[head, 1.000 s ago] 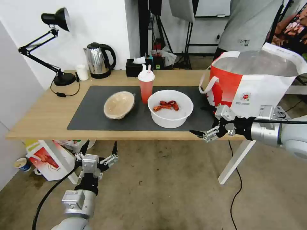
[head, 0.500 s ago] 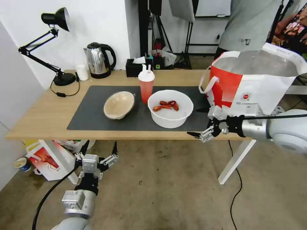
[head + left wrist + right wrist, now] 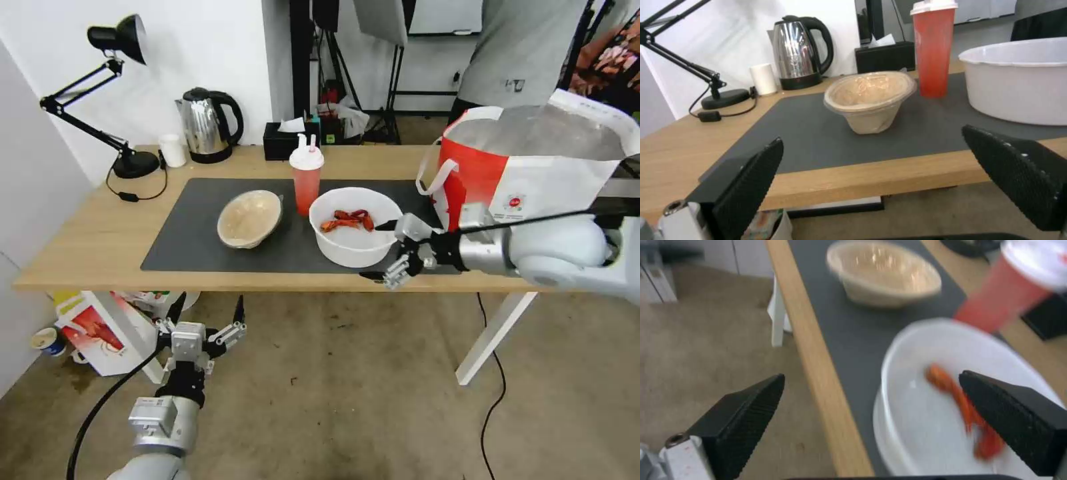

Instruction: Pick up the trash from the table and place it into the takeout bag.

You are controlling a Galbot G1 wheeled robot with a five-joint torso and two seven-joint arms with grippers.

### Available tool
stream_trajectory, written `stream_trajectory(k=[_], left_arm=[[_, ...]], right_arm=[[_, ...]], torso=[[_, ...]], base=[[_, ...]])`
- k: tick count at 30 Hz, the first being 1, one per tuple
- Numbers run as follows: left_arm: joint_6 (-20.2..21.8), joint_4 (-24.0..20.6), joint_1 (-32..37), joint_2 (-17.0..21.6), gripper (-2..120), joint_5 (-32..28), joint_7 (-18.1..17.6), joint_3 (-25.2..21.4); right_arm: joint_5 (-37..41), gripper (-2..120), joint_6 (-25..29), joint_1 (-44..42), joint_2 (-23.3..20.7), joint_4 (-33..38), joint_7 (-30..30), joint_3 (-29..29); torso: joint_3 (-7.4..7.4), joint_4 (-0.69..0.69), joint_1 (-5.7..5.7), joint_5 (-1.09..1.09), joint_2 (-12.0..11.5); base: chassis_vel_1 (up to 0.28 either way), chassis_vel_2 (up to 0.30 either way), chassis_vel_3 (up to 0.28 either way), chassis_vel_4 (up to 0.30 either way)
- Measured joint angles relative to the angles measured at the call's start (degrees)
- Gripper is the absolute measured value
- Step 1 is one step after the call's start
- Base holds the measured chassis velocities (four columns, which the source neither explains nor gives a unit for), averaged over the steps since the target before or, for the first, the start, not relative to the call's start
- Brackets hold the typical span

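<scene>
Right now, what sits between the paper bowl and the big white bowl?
In the head view, the red drink cup stands behind the gap between paper bowl and white bowl; bare mat between.

Bright, even room light with soft shadows; glare on the kettle; the right wrist view is motion-blurred.

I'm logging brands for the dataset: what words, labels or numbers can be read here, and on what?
None can be read.
takeout bag: small round red logo with print beneath it, too small to read.
Red and white carton under the table: picture, no readable words.
</scene>
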Motion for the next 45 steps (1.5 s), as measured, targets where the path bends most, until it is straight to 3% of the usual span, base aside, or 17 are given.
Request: stream_trajectory(k=[1,7,12,19,20,21,24,29,45], left_arm=[[0.0,0.0,0.0,0.0,100,0.0,0.0,0.0],[0.0,0.0,0.0,0.0,100,0.0,0.0,0.0],[0.0,0.0,0.0,0.0,100,0.0,0.0,0.0],[0.0,0.0,0.0,0.0,100,0.0,0.0,0.0],[0.0,0.0,0.0,0.0,100,0.0,0.0,0.0],[0.0,0.0,0.0,0.0,100,0.0,0.0,0.0],[0.0,0.0,0.0,0.0,100,0.0,0.0,0.0],[0.0,0.0,0.0,0.0,100,0.0,0.0,0.0],[0.0,0.0,0.0,0.0,100,0.0,0.0,0.0]], right_arm=[[0.0,100,0.0,0.0,0.0,0.0,0.0,0.0],[8.4,100,-0.6,-3.1,-10.1,-3.0,1.2,7.8],[9.1,100,-0.7,-3.3,-10.7,-3.3,1.4,8.4],[9.6,100,-0.8,-2.8,-11.3,-3.9,0.8,8.3],[10.7,100,-1.1,0.0,-12.7,-6.8,-2.7,5.7],[11.6,100,-1.3,2.8,-13.6,-9.4,-5.5,3.6],[12.0,100,-1.4,4.7,-13.9,-10.4,-7.7,2.1],[12.0,100,-1.7,6.8,-11.0,-11.2,-11.2,-0.6],[9.9,100,-2.3,16.0,-4.4,-8.0,-14.1,-10.1]], torso=[[0.00,0.00,0.00,0.00,0.0],[0.00,0.06,0.01,-0.03,0.0],[0.00,-0.02,0.00,0.02,0.0],[0.00,0.01,0.00,-0.02,0.0],[0.00,0.04,0.00,0.04,0.0],[0.00,0.02,0.00,-0.07,0.0],[-0.01,0.04,0.00,0.00,0.0],[-0.01,-0.01,-0.01,0.02,0.0],[-0.01,0.01,-0.01,0.01,0.0]], base=[[0.000,0.000,0.000,0.000],[0.000,0.000,0.000,0.000],[0.000,0.000,0.000,0.000],[0.000,0.000,0.000,0.000],[0.000,0.000,0.000,0.000],[0.000,0.000,0.000,0.000],[0.000,0.000,0.000,0.000],[0.000,0.000,0.000,0.000],[0.000,0.000,0.000,0.000]])
